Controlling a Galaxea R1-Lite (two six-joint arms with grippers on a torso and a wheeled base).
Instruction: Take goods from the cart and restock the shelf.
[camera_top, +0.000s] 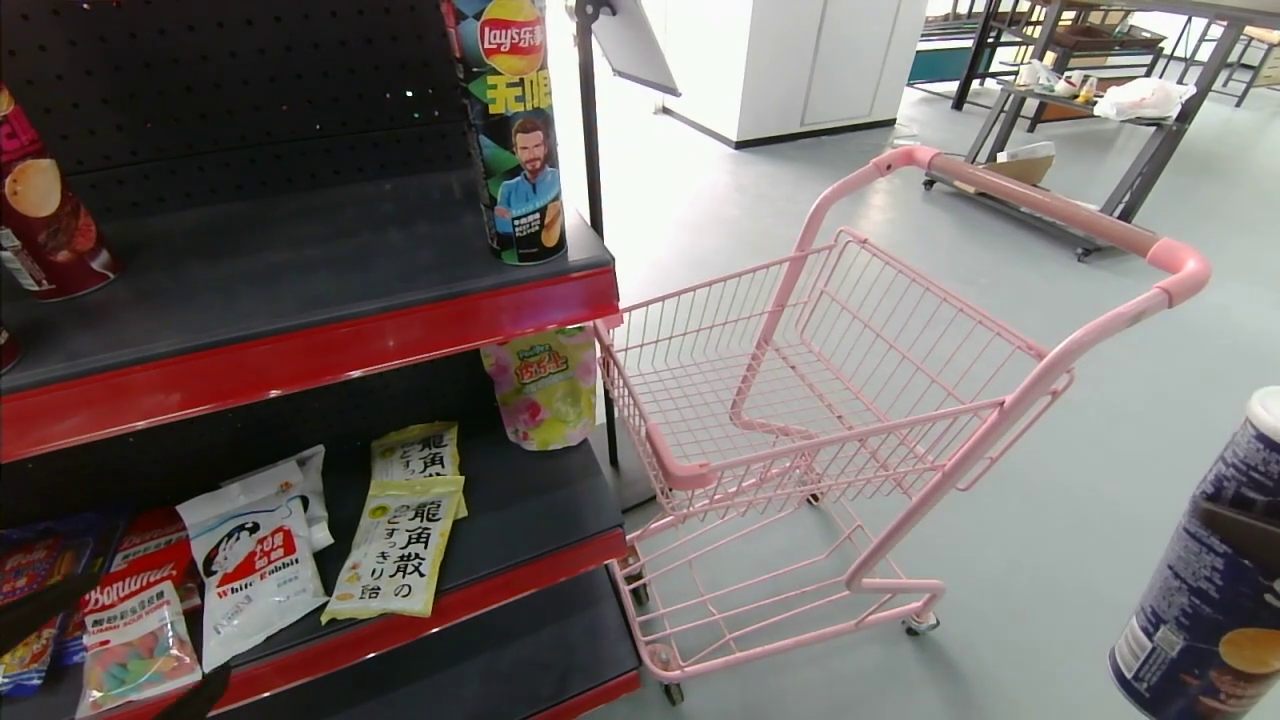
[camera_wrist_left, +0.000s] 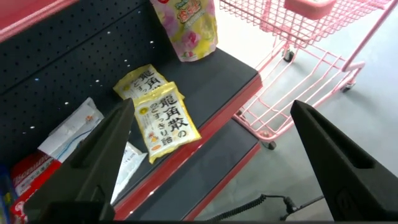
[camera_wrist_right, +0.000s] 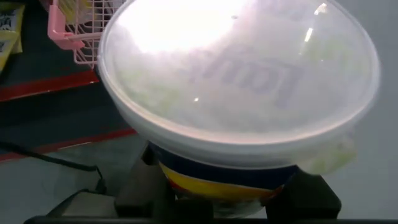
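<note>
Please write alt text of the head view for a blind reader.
A pink wire shopping cart stands beside a black shelf unit with red edges. A tall printed chip can stands on its upper shelf, flat snack bags lie below, and a dark blue chip can shows at right.

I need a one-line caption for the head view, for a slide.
Pink shopping cart beside the snack shelf; a dark blue chip can at right.

Mock shop in workshop hall: red-edged shelf (camera_top: 300, 360) stocked with snack bags (camera_top: 258, 570), pink cart (camera_top: 690, 475), metal workbenches (camera_top: 1160, 150) behind.
</note>
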